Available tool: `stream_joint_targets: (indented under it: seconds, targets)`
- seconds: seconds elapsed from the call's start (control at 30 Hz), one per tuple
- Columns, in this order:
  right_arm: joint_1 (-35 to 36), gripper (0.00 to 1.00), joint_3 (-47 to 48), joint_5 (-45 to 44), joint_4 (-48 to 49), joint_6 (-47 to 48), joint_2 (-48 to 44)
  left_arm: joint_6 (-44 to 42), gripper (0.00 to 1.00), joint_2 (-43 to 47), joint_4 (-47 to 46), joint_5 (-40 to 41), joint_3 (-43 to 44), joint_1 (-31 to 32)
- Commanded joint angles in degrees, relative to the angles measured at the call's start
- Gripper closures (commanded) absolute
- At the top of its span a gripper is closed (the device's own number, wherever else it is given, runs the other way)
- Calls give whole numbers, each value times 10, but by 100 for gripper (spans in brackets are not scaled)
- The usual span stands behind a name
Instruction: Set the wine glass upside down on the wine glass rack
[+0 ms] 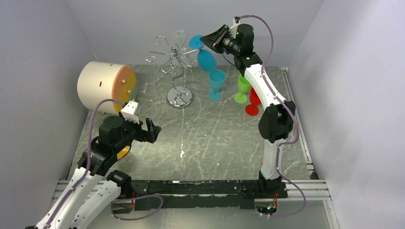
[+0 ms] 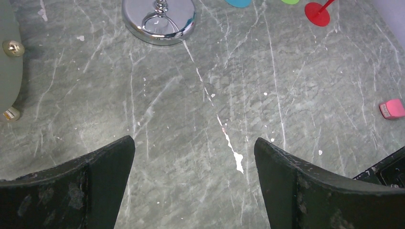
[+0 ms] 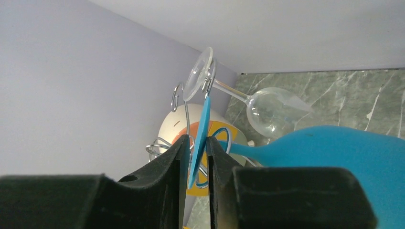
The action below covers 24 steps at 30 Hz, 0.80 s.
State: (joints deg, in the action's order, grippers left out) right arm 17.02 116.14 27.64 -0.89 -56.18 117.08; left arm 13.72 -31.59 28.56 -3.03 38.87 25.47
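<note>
My right gripper (image 1: 204,40) is raised at the back and is shut on the round foot of a blue wine glass (image 1: 206,60), which hangs bowl-down beside the curled arms of the silver wire rack (image 1: 174,53). In the right wrist view the thin blue foot (image 3: 200,129) stands edge-on between my fingers (image 3: 197,152), close to a rack loop (image 3: 178,98). A clear wine glass (image 3: 272,112) hangs upside down from a rack arm just beyond. My left gripper (image 1: 152,130) is open and empty, well above the table (image 2: 193,148), short of the rack's chrome base (image 2: 159,19).
A cream cylinder with an orange end (image 1: 105,86) lies left of the rack. A second blue glass (image 1: 216,83), a green glass (image 1: 243,88) and a red glass (image 1: 253,102) stand upright right of the base. A small pink object (image 2: 391,109) lies on the table.
</note>
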Motion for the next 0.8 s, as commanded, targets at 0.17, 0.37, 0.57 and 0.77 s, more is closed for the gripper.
stream_joint_targets:
  seconds: [0.17,0.37,0.57,0.77]
  targets:
    - [2,70,24,-11,-11,17,-5,-7,1,12,-17,-11,-6,-3]
    - [1,58,26,-24,-28,39,-9,-6,1,14,-17,-10,-6,-2]
    - [1,36,13,-37,-39,51,-34,-5,1,14,-15,-3,-4,-3]
    - [0,13,-28,-42,-38,64,-79,2,1,13,-8,22,-1,-2]
